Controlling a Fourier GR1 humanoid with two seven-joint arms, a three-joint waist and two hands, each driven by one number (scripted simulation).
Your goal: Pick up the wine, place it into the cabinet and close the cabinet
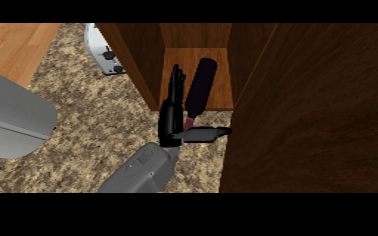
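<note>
1 dark wooden door takes up the whole right side of your head view and stands open. Next in size is the speckled counter, which runs from the left edge to the foot of the cabinet. You look down onto the cabinet's lighter wooden floor between 2 dark side walls. At the left edge a big rounded grey shape cuts into the view, and you cannot tell what it is. Above it lies a patch of pale wood beyond the counter. 1 grey forearm comes in from the lower edge, slanting right toward the cabinet's mouth. The wine lies lengthwise on the cabinet floor, with its dark body inside and its reddish neck pointing out toward you, just past the front lip. The left hand sits at the bottle's left flank, seen edge-on. Its fingers are straight and reach into the cabinet alongside the bottle. Its thumb sticks out to the right just in front of the neck's end, so the hand is spread wide and curls round nothing. You cannot tell whether the fingers touch the glass. Smallest, a pale appliance with 2 dark knobs stands on the counter just left of the cabinet wall.
</note>
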